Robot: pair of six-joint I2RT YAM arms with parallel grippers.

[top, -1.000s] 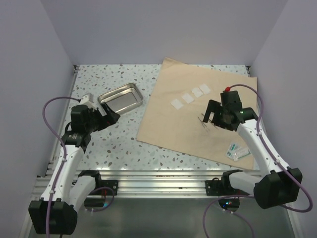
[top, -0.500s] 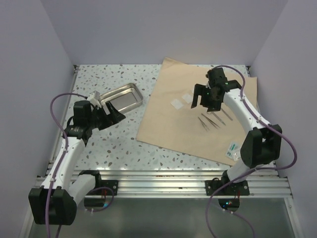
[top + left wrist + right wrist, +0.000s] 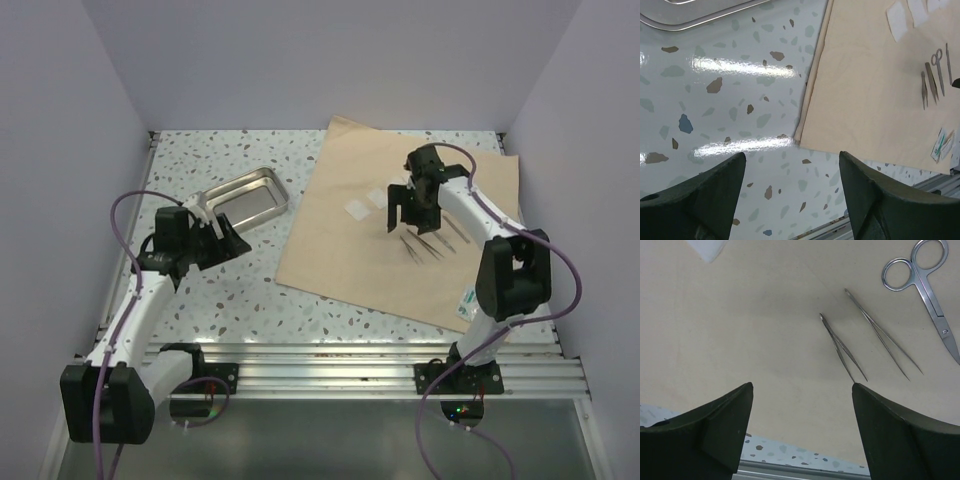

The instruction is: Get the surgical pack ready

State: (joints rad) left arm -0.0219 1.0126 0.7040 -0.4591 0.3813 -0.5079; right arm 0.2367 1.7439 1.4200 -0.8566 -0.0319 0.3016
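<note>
Surgical pack's one tan wrap sheet is spread flat on the right half of the speckled surface, and the single metal tray sits off it to the left. On the sheet I count four gauze squares, two tweezers and one pair of scissors. Left jaws and right jaws both gape wide with nothing in them.

Lab cell: terrazzo table, plain walls
</note>
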